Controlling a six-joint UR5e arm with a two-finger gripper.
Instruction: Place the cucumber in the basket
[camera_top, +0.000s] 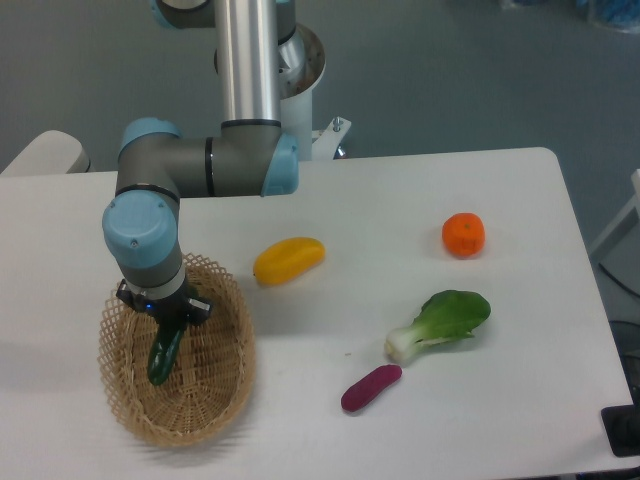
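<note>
Writing/labels: none legible anywhere in view; no brand marks I can read on my arm or on the items.
Surface: white surface (330, 200), rounded corners, matte. Beyond its far edge, grey-blue floor.
Room: pale rounded object at far left edge, partly cut off; dark item at bottom right corner, can't ID.
My gripper (163, 322): pointing down over the basket's left half, wrist w/ light-blue caps above it.
Fingers: clenched on the upper end of the cucumber (162, 358); cuke hangs tilted, lower end down-left.
Cucumber pos: inside the basket's outline, low over the woven floor; can't tell if the tip touches the weave.
Basket (222, 395): tan wicker, oval, looped rim, sits near the front-left of the surface.
Other items: yellow oblong fruit (288, 259) just right of basket's far rim, not touching; orange round fruit (463, 234) well apart, right side; bok choy (441, 323) right of centre; purple oblong veg (370, 387) near it, front-left of its white stem.
</note>
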